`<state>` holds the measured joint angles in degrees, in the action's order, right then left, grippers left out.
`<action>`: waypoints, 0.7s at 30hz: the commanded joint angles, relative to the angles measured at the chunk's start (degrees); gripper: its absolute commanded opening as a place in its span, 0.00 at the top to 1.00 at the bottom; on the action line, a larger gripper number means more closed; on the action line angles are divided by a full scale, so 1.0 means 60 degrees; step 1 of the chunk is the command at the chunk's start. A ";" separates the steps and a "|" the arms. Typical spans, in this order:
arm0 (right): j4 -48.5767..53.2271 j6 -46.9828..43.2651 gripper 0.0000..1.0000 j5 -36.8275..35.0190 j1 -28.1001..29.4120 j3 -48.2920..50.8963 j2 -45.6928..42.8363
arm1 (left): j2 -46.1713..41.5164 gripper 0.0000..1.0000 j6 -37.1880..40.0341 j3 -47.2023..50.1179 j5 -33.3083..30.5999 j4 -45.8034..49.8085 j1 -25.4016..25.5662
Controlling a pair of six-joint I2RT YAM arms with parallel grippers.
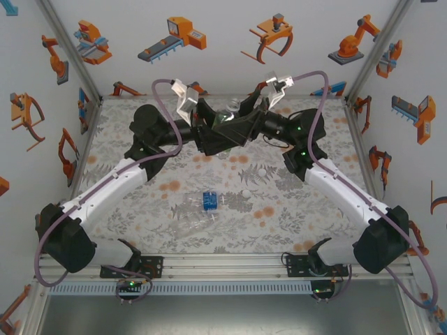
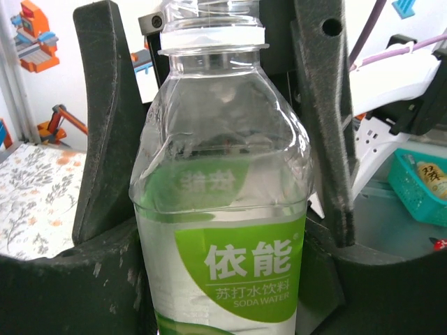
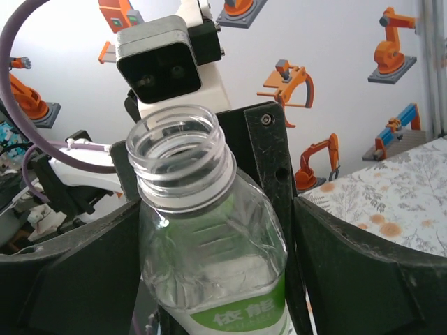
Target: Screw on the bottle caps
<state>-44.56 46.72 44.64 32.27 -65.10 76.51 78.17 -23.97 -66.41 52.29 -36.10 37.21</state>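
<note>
Left claw (image 2: 211,63) is clamped on the green-label bottle (image 2: 223,202), with fingers (image 2: 105,125) tight on both sides of its shoulder. The bottle is held up off the counter (image 1: 314,209) at far centre, where both arms meet. Right claw (image 3: 216,209) straddles the same bottle just below the neck; can't tell whether its jaws pinch it or only bracket it. Threaded mouth (image 3: 180,139) is open. Blue-label bottle (image 1: 208,201) and plain clear bottle (image 1: 187,227) lie on their sides mid-counter, just beside each other.
</note>
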 commanded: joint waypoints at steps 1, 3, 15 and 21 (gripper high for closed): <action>-0.0790 0.0108 0.34 0.0391 -0.0017 0.0036 0.0015 | 0.0246 0.69 -0.0716 -0.0441 0.0148 -0.1015 0.0070; -0.0807 0.0054 0.41 0.0324 -0.0025 0.0054 -0.0014 | 0.0317 0.63 -0.0775 -0.0482 0.0147 -0.0989 0.0082; -0.0503 -0.0096 0.58 0.0017 -0.0049 0.0113 -0.0338 | -0.0034 0.30 0.2456 -0.1482 0.0465 0.4414 0.0073; -0.0363 -0.0126 0.65 0.0077 -0.0048 0.0076 -0.0277 | 0.0069 0.29 0.2872 -0.1788 0.0539 0.5238 0.0080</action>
<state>-43.83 46.50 43.03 31.57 -64.34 76.42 78.83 -9.78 -75.79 54.72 -10.96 37.58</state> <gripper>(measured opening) 0.634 0.707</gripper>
